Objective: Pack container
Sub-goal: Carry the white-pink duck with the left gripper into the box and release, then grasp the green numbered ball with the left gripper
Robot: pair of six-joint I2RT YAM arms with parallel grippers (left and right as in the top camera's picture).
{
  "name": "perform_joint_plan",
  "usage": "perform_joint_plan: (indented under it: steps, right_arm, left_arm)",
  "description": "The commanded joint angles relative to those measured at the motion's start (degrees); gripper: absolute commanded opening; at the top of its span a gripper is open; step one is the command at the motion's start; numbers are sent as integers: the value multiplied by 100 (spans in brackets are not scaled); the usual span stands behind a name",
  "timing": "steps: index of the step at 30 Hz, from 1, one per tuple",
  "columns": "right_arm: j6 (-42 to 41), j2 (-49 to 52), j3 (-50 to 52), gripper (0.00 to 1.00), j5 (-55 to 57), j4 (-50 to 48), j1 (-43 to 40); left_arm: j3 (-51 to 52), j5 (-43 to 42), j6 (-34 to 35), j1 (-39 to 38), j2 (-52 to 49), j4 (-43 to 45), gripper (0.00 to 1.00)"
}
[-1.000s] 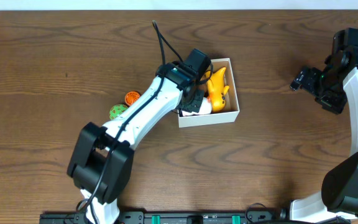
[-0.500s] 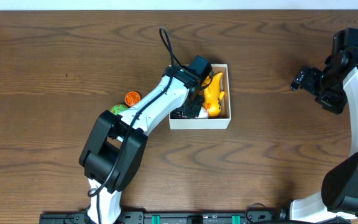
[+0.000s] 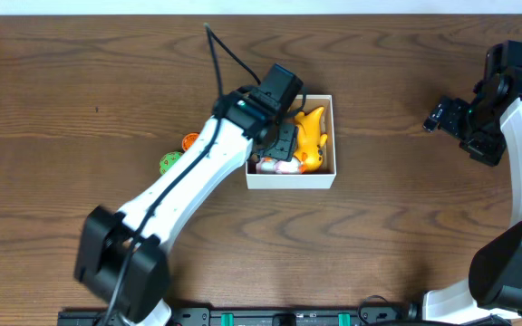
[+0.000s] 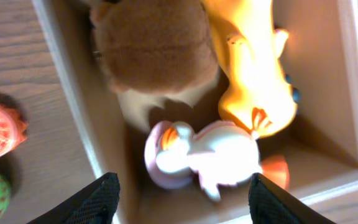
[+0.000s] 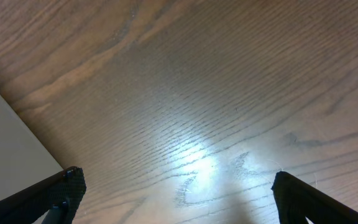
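Container (image 3: 291, 178) mid-frame with yellow toy (image 4: 253, 68), brown plush (image 4: 154, 43), white figure (image 4: 210, 155); left gripper (image 4: 179, 199) spread empty above, right gripper (image 5: 179, 193) spread empty far right.

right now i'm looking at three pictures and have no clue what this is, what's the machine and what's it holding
These are two robot arms at a wooden table, each ending in a two-finger gripper. The wide picture looks down from above. The other two come from small cameras on each wrist, so the dark tips at their lower edge belong to that arm itself. The left gripper hangs open over a white cardboard box and holds nothing. Inside lie a yellow toy, a white and pink toy and a brown fuzzy toy. An orange ball and a green ball sit on the table beside the box. The right gripper is open too, away from the box.
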State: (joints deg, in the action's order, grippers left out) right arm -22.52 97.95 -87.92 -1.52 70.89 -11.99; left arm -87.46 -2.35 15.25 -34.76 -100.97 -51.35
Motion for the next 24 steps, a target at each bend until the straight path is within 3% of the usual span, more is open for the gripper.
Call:
perform_joint_plan:
  steps: [1,7,11,16,20,24]
  right_arm:
    - [52,-116,-46,99,66,7,0]
    - [52,-116,-46,99,66,2,0]
    - [50,-116,-46,99,66,4,0]
    - [52,-116,-46,99,66,9,0]
    - [50,-116,-46,99,66,2,0]
    - [50,-116,-46,99,66,4,0]
  left_arm:
    - [-66,232,31,24,435,-243,67]
    - [-63,1360,31,214,813,-1285,68]
    - [81,1506,57,706,796,-1676,68]
    - [664,1115,223,1762,708,-1362,68]
    - [1318,247,-151,2494,623,-649,68]
    - [1762,70,-262,2962,503,-168,72]
